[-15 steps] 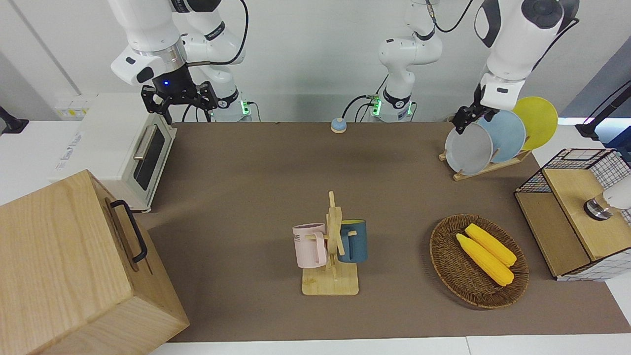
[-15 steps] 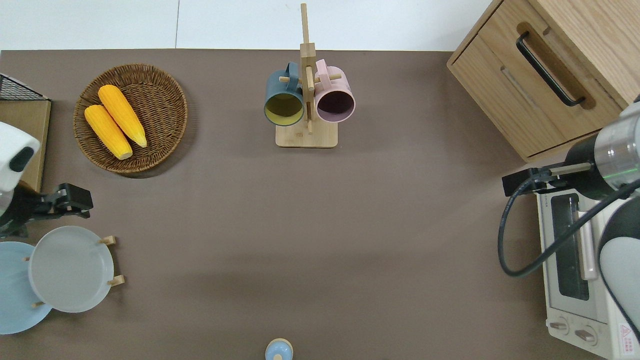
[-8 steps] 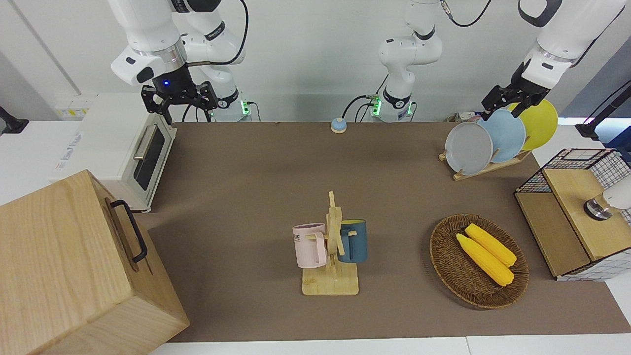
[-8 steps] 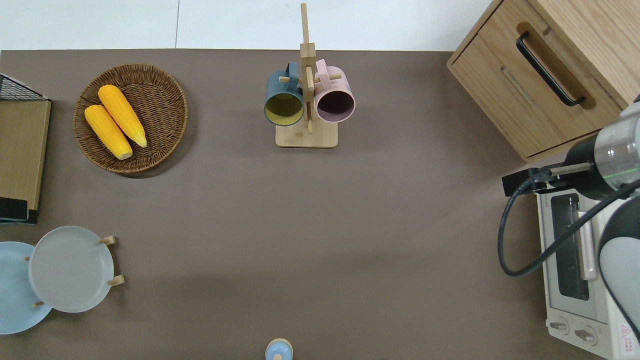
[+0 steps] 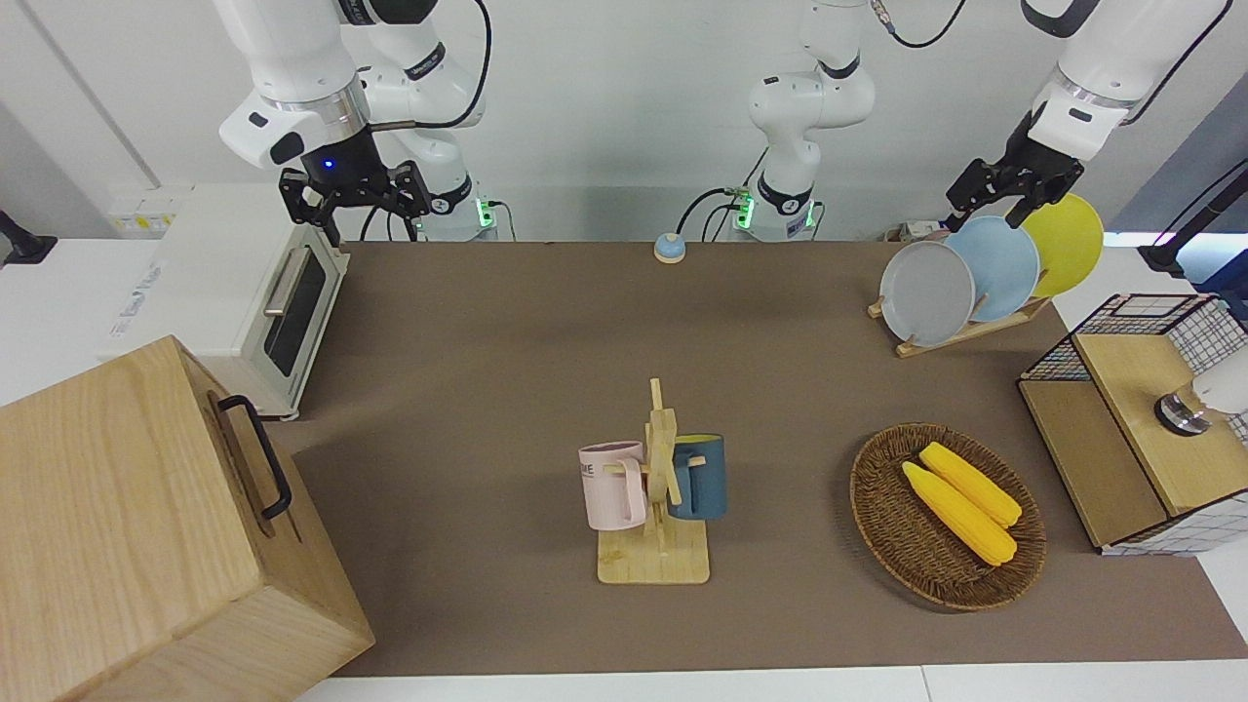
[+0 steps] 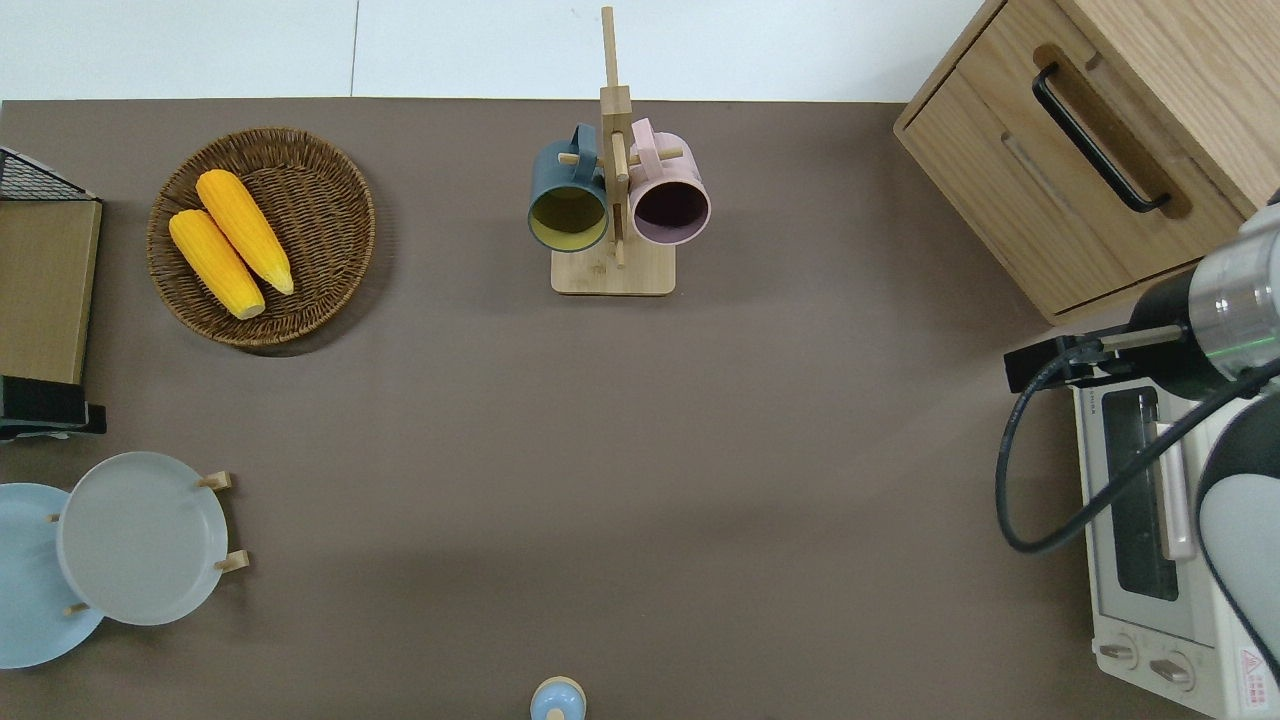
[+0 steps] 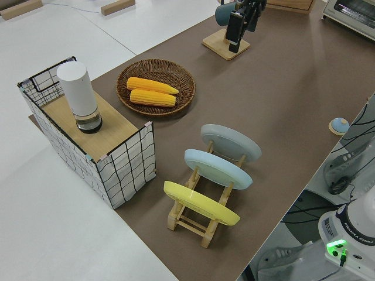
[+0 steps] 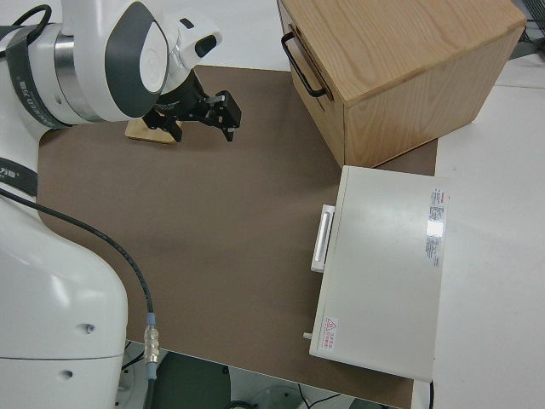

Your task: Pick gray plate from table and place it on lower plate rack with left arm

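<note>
The gray plate [image 5: 926,292] stands tilted in the lowest slot of the lower plate rack [image 5: 960,331], at the left arm's end of the table. It also shows in the overhead view [image 6: 140,537] and the left side view [image 7: 230,142]. A light blue plate [image 5: 999,265] and a yellow plate [image 5: 1068,239] fill the higher slots. My left gripper [image 5: 1014,190] is open and empty, raised above the plates and touching nothing. In the overhead view the left gripper [image 6: 60,418] shows only at the picture's edge. My right arm is parked, and the right gripper [image 5: 356,195] is open.
A wooden stand with two mugs [image 5: 655,487] is mid-table. A wicker basket with two corn cobs [image 5: 951,512] and a wire crate with a wooden top [image 5: 1141,419] lie near the rack. A toaster oven [image 5: 283,312] and a wooden cabinet [image 5: 146,526] are at the right arm's end.
My left gripper has let go of the gray plate's rim, risen, and moved up over the blue and yellow plates. The gray plate stays in the rack. The right arm has not moved.
</note>
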Robot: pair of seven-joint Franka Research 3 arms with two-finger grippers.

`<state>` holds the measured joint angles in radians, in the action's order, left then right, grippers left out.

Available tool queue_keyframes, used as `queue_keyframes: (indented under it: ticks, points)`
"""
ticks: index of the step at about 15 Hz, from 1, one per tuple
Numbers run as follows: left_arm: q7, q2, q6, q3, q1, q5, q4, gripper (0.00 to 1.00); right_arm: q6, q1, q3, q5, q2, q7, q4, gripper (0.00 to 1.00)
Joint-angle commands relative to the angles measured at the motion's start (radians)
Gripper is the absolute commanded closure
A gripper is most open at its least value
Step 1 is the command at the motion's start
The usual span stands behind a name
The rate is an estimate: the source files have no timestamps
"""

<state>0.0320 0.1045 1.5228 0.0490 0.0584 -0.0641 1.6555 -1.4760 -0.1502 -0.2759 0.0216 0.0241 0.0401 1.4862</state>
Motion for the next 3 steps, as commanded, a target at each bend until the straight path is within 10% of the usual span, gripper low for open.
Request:
queue_keyframes:
  ticks: [1, 3]
  points:
    - [0.019, -0.003, -0.009, -0.052, -0.009, 0.104, -0.011, 0.00, 0.014, -0.020, -0.017, 0.001, -0.003, 0.012, -0.009, 0.017]
    - [0.031, -0.005, -0.012, -0.057, -0.006, 0.098, -0.013, 0.00, 0.014, -0.020, -0.017, 0.001, -0.001, 0.012, -0.009, 0.017]
